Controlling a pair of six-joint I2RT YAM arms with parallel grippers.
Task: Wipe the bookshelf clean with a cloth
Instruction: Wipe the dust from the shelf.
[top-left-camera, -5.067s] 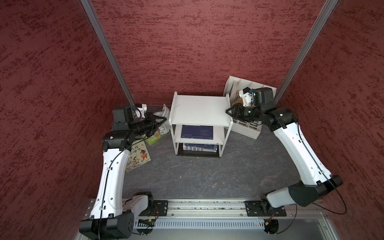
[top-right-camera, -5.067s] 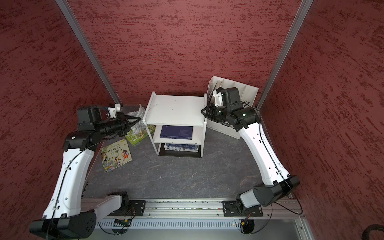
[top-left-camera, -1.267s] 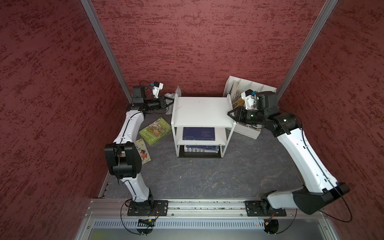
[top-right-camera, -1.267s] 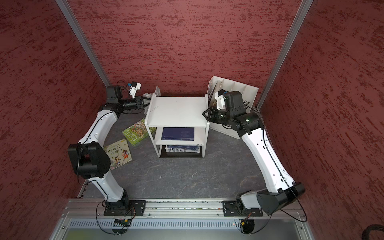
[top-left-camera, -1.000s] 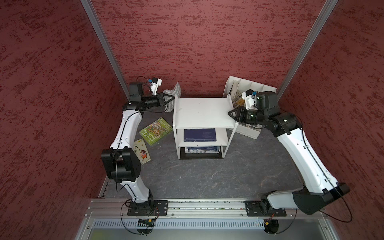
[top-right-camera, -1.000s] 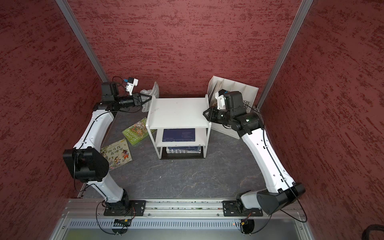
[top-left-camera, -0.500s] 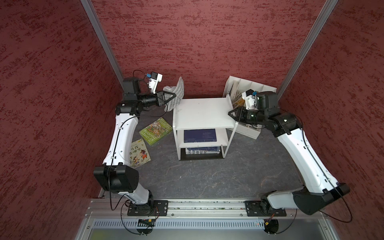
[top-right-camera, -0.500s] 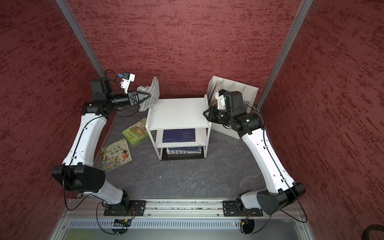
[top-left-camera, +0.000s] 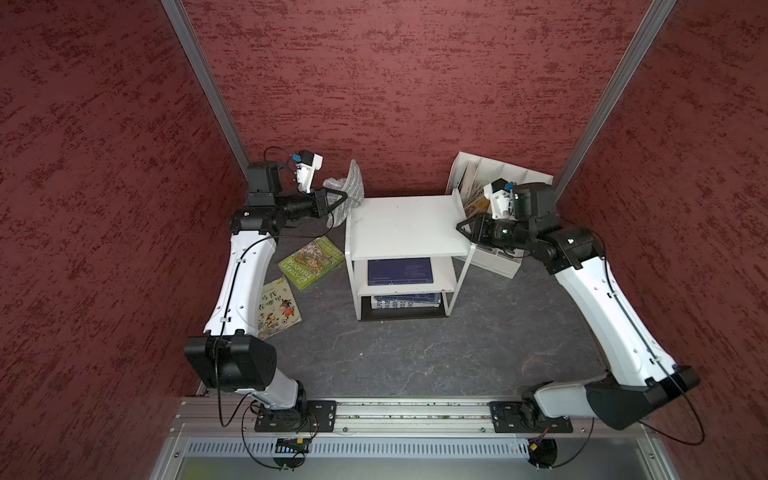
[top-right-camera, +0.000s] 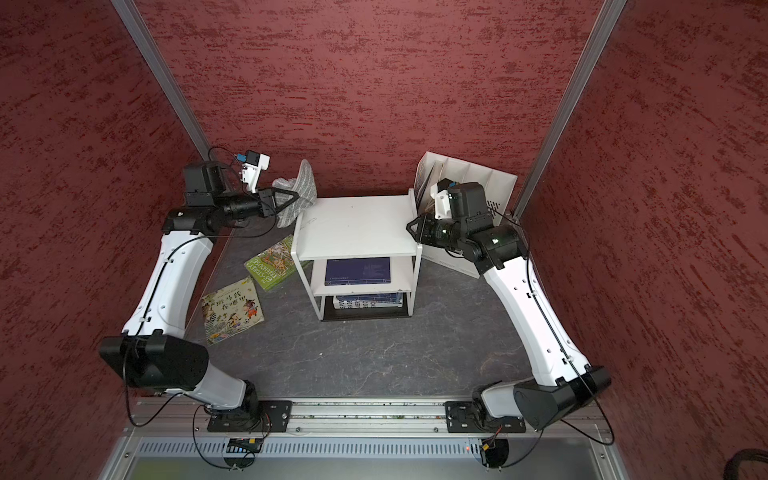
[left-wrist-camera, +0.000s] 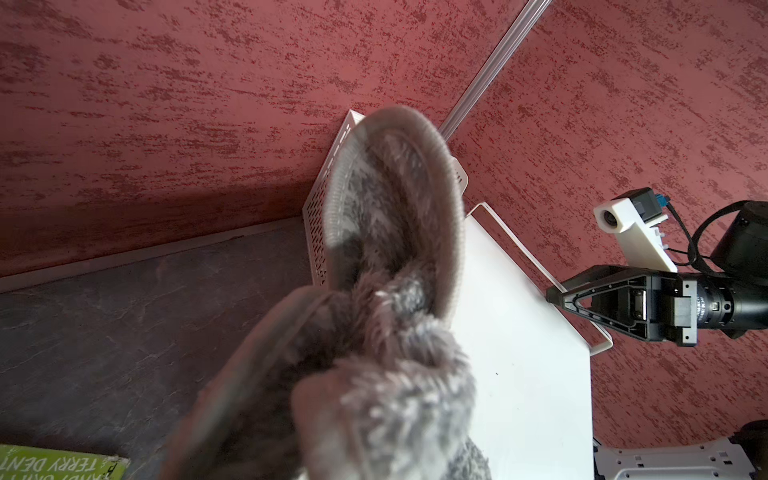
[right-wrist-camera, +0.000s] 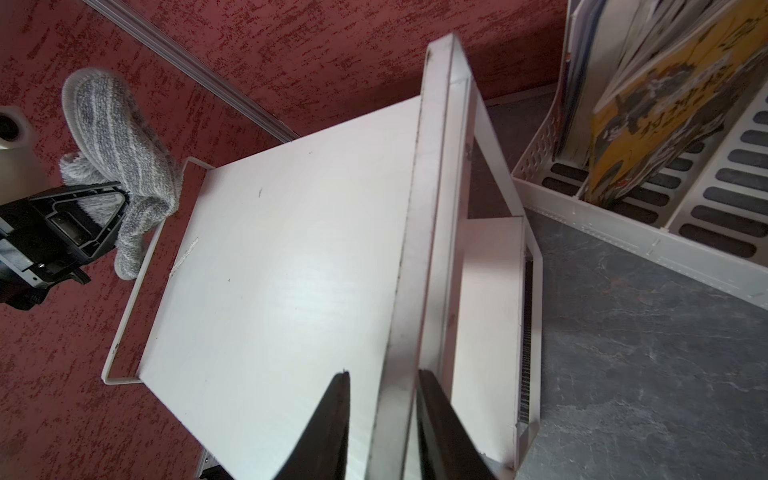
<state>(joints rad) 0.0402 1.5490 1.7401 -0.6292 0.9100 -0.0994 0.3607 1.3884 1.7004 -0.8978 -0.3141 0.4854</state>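
Note:
The white bookshelf (top-left-camera: 405, 226) (top-right-camera: 357, 226) stands at the middle back, its flat top bare. The grey striped cloth (top-left-camera: 351, 195) (top-right-camera: 301, 187) hangs bunched in the air at the top's back left corner, with my left gripper (top-left-camera: 343, 199) shut on it. In the left wrist view the fluffy cloth (left-wrist-camera: 386, 332) hides the jaws, and the shelf top (left-wrist-camera: 519, 374) lies just beyond it. My right gripper (top-left-camera: 459, 226) (right-wrist-camera: 380, 374) is part open around the right edge of the bookshelf's top (right-wrist-camera: 270, 270), one black finger (right-wrist-camera: 338, 399) above the board.
A white slotted file holder (top-left-camera: 494, 183) with magazines stands behind the right arm. A green book (top-left-camera: 312, 262) and a yellow picture book (top-left-camera: 276, 307) lie on the dark floor to the left. Blue books (top-left-camera: 399, 270) sit on the lower tiers. Red walls close in.
My left arm has moved the raised cloth from the shelf's left side to its back left corner, and its elbow has swung forward. The right gripper has stayed on the shelf edge.

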